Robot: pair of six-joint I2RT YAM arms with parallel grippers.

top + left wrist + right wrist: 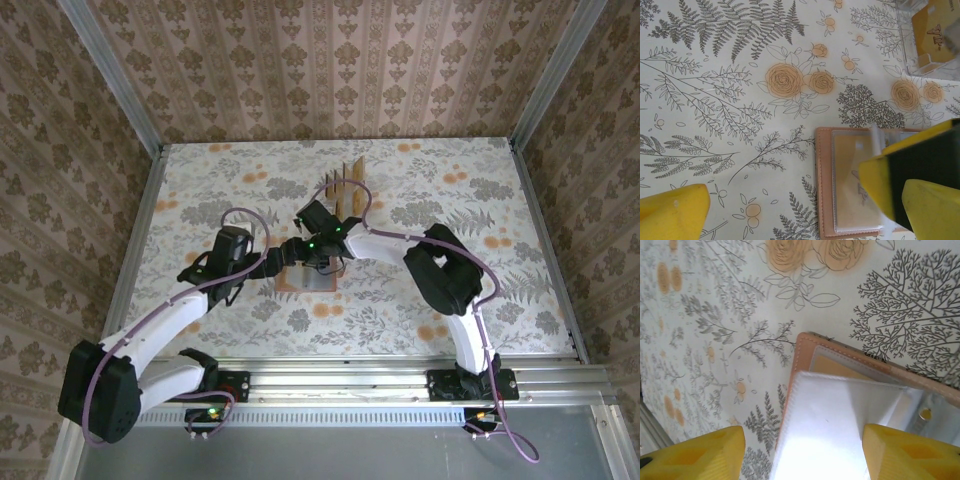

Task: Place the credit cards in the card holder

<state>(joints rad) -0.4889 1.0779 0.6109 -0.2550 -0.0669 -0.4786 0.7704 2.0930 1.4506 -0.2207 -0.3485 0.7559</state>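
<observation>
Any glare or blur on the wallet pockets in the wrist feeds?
Right wrist: the clear pocket flap glares almost white, hiding what lies under it; the card holder's stitched edge is sharp. Left wrist: holder in focus, only light sheen, a tan card showing through.

From overhead I have the card holder [303, 279] lying flat on the table [480, 290] near its middle. The stand [345, 190] sits behind it and slightly to the right, with the credit cards [352, 178] standing on edge in it. On my left wrist feed one card [850, 165] lies inside the holder's pocket, and the left gripper [785, 200] has one finger over bare table beside the holder and the other above the holder. On my right wrist feed a pocket sleeve [825, 425] rises off the holder between the fingers of the right gripper [804, 452].
</observation>
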